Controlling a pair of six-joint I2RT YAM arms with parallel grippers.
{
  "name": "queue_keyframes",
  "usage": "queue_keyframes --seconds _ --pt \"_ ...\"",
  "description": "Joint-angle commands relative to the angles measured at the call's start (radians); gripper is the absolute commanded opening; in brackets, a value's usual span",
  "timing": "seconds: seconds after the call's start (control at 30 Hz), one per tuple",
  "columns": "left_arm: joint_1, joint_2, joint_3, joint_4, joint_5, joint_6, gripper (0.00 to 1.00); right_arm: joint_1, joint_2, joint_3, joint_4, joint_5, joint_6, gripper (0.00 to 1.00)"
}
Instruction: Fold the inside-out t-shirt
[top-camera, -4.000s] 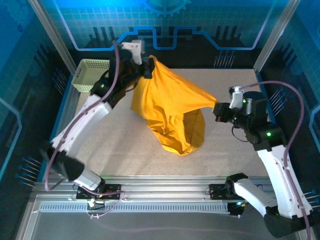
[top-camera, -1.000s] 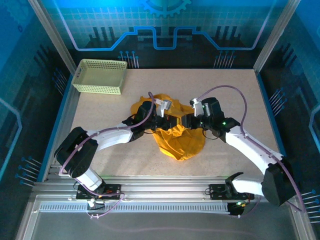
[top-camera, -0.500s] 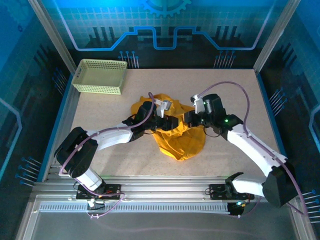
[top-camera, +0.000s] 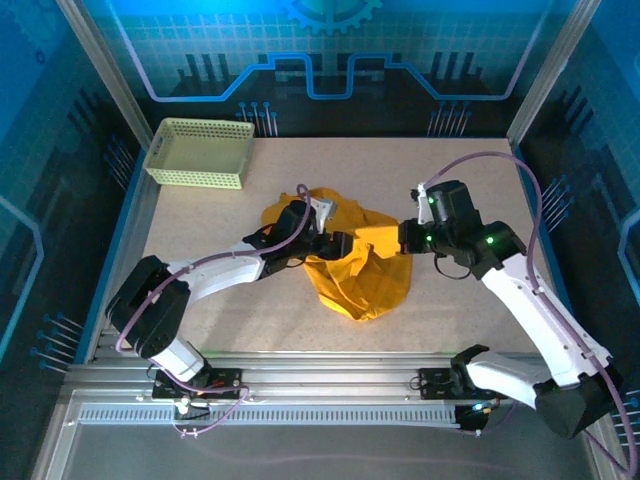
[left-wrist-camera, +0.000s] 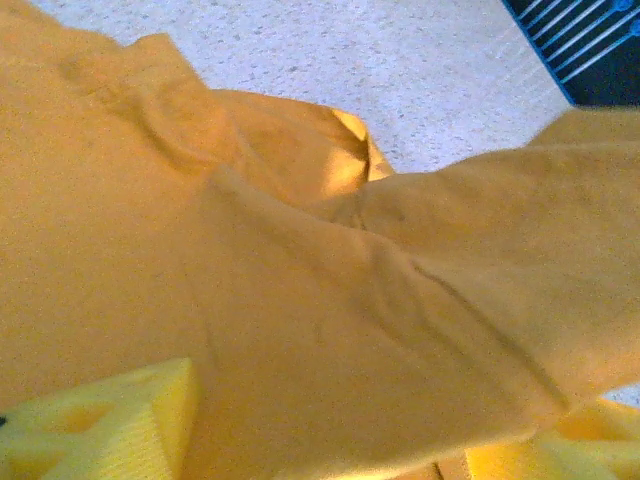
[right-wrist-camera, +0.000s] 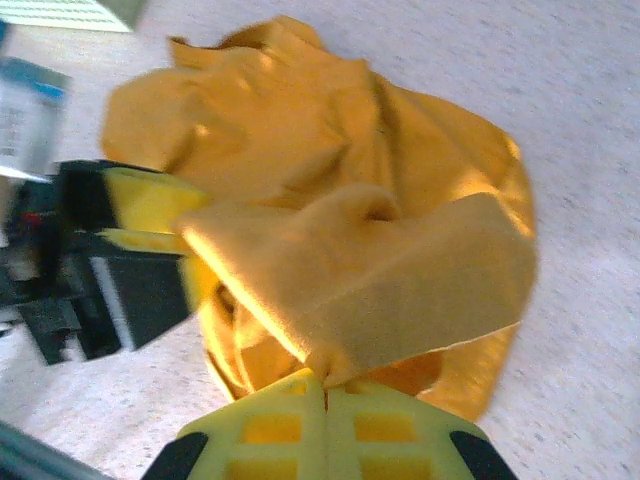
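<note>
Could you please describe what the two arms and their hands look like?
Both the left arm and right arm have white shells with black joints, and a thin mauve cable loops along each. The right arm shows green lights. The left hand and right hand are black with yellow, lattice-cut fingers.

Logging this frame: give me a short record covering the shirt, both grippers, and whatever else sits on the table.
garment: mustard-yellow t-shirt, a crumpled heap at mid-table, not yet folded
left arm: left gripper low at the heap's left side, fingers wide apart with cloth lying across them
right arm: right gripper shut, pinching a fold of the shirt raised above the heap
other: mesh basket at the far left corner, apart from the shirt
surface: speckled table
</note>
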Motion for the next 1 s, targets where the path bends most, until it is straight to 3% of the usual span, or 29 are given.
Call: queue_keyframes --seconds 0.0,0.17,0.23,0.33,0.47,0.63,0.7,0.73,0.8,0.87,0.9,0.97 --pt "0.014 -0.074 0.022 -0.065 -0.076 0.039 0.77 -0.089 0.011 -0.056 -0.108 0.159 0.084 0.00" --pt "0.116 -0.048 0.137 -0.274 -0.263 0.013 0.93 -0.337 -0.022 -0.242 -0.015 0.185 0.148 0.00" --pt "0.149 0.028 0.242 -0.416 -0.391 -0.011 0.98 -0.386 -0.008 -0.273 0.034 0.167 0.148 0.00" --pt "0.205 0.151 0.356 -0.533 -0.467 -0.046 0.99 -0.400 0.045 -0.283 0.095 0.137 0.153 0.00" --pt "0.267 0.261 0.429 -0.579 -0.382 -0.105 0.99 -0.399 0.108 -0.283 0.140 0.127 0.163 0.00" --pt "0.278 0.331 0.450 -0.551 -0.209 -0.132 0.96 -0.405 0.141 -0.283 0.164 0.133 0.154 0.00" --pt "0.282 0.362 0.467 -0.557 -0.157 -0.150 0.86 -0.404 0.158 -0.283 0.172 0.118 0.154 0.00" --pt "0.284 0.379 0.476 -0.558 -0.132 -0.160 0.74 -0.402 0.166 -0.283 0.179 0.107 0.152 0.00" --pt "0.291 0.380 0.482 -0.544 -0.100 -0.171 0.37 -0.383 0.176 -0.283 0.205 0.080 0.143 0.00" --pt "0.304 0.333 0.490 -0.542 -0.122 -0.170 0.07 -0.343 0.196 -0.254 0.216 0.064 0.131 0.00" --pt "0.311 0.300 0.505 -0.559 -0.160 -0.160 0.00 -0.321 0.211 -0.236 0.222 0.053 0.121 0.00" --pt "0.313 0.208 0.578 -0.629 -0.302 -0.120 0.00 -0.266 0.251 -0.183 0.234 0.036 0.108 0.00"
